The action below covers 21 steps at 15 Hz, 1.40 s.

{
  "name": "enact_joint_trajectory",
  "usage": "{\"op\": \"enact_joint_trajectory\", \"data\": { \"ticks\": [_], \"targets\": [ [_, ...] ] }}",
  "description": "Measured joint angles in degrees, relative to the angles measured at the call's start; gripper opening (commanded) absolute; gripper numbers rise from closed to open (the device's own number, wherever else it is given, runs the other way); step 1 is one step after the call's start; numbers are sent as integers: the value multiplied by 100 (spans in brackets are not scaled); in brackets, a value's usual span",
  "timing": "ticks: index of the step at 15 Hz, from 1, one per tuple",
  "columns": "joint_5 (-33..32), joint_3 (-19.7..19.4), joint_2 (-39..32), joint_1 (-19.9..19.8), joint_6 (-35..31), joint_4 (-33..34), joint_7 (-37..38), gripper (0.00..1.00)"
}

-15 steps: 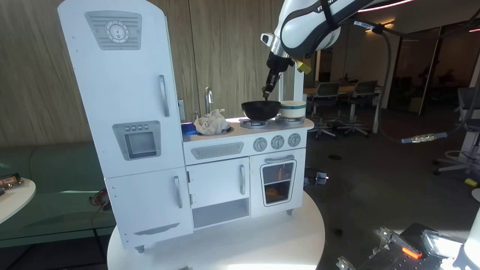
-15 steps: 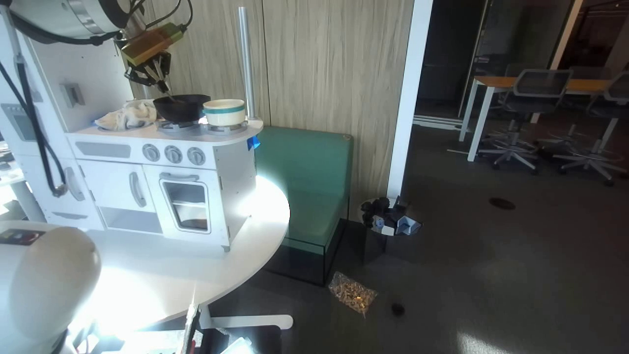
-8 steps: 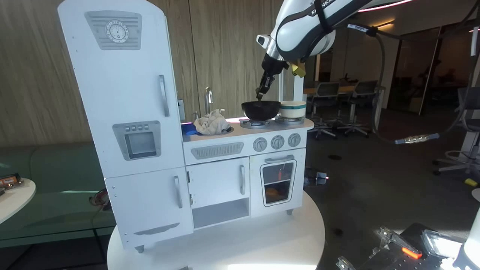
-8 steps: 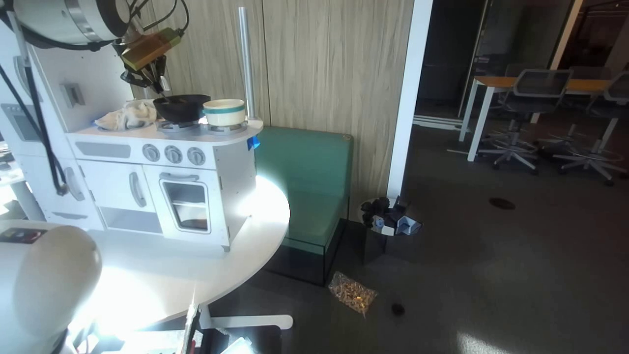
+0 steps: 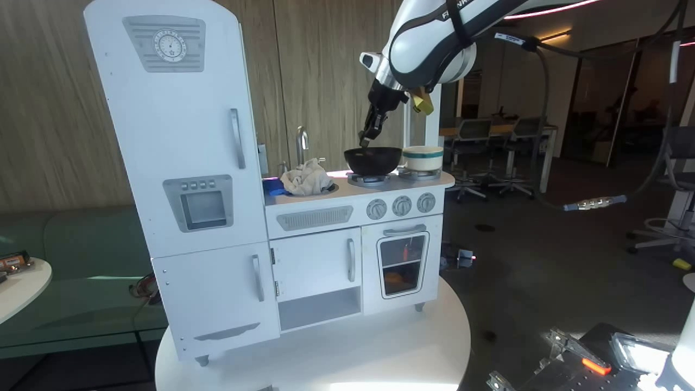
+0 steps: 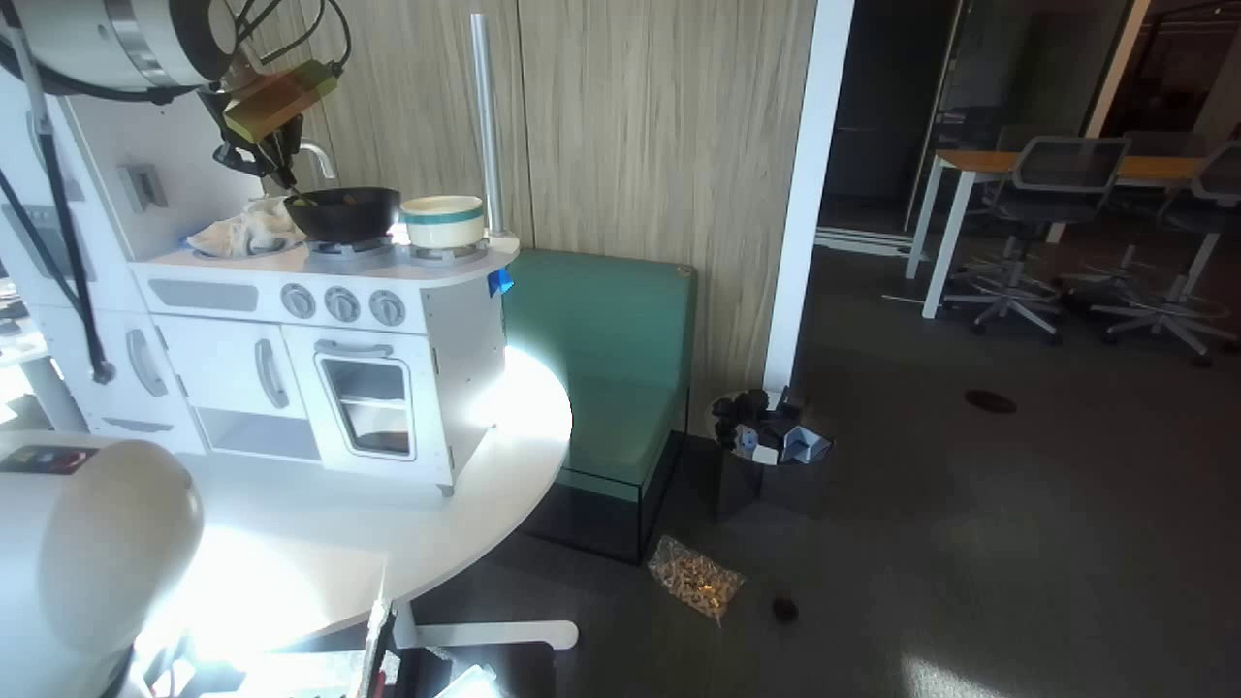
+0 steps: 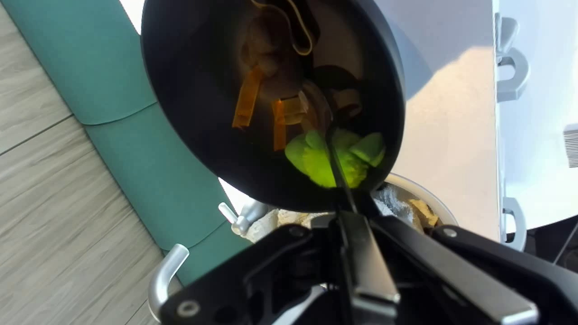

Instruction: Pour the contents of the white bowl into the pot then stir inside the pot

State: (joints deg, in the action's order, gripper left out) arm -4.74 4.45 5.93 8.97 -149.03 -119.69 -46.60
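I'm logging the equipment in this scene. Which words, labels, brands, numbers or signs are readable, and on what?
"F…NK": robot arm, lettering partly covered by the black strap.
Fridge dial: marks too small to read.
Cable tag: too small to read.
Dark label on the rounded white housing: too blurred.

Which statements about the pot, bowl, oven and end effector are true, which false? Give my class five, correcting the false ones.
The dark pot sits on a burner. True.
The white bowl is tipped over the dark pot. False: the white bowl stands upright beside it.
The end effector grips a utensil reaching into the pot. True.
The oven door hangs open. False: the oven door is shut.
Orange strips and green pieces lie inside the pot. True.
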Motion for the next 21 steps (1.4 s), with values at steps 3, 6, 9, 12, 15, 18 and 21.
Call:
{"op": "enact_joint_trajectory", "data": {
  "ticks": [3,6,9,12,15,18,21],
  "targets": [
    [-38,22,-19,3,-204,6,-54,2],
    [-281,22,-34,-5,-478,5,-6,2],
    [-806,23,-19,-53,-697,15,286,2],
    [-1440,23,11,-150,-726,46,688,2],
    [-1807,26,57,-199,-729,55,932,2],
    [-1814,99,134,-158,-737,38,928,2],
    [-1814,217,252,-33,-791,-66,879,2]
  ]
}}
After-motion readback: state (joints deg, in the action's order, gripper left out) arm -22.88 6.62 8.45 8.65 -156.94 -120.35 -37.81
